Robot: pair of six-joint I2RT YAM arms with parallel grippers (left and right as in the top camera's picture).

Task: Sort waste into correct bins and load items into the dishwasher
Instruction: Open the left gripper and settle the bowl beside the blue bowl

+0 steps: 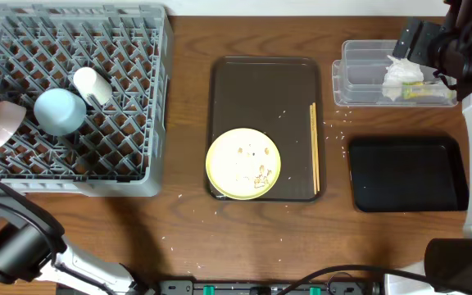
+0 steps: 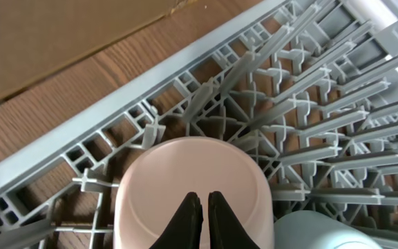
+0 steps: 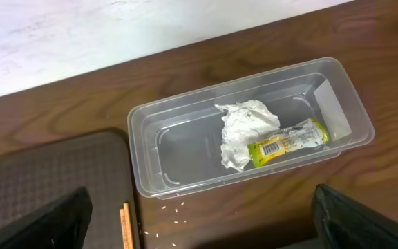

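left gripper (image 2: 200,211): fingers pinched tight together with nothing between them, tips over the upturned base of a pink bowl (image 2: 192,183). Can't tell if they actually touch it.
pink bowl: upside down at the far left edge of the dish rack (image 1: 80,182), in the upper left of the overhead view.
light blue bowl (image 1: 59,111): in the rack just right of the pink one. Its rim also peeks in at the bottom right of the left wrist view.
white cup (image 1: 93,84): in the rack too, tilted, just beside the blue bowl on its upper right.
right gripper (image 3: 200,220): jaws spread wide and holding nothing, hanging above the table (image 3: 206,207) near the clear tub (image 3: 154,183).
clear tub: upper right of the overhead view. The crumpled tissue (image 3: 244,131) and the green-and-orange wrapper (image 3: 289,142) lie inside, touching each other.
black tray (image 1: 408,174): lower right, just below the tub.
brown serving tray (image 1: 265,90): centre of the table.
yellow plate (image 1: 240,156): lower left corner of the serving tray, with food scraps (image 1: 259,176) on it.
chopsticks (image 1: 314,147): lying side by side along the serving tray's right edge.
loose grains (image 3: 171,207): a few scattered on the table between the tub and the serving tray.
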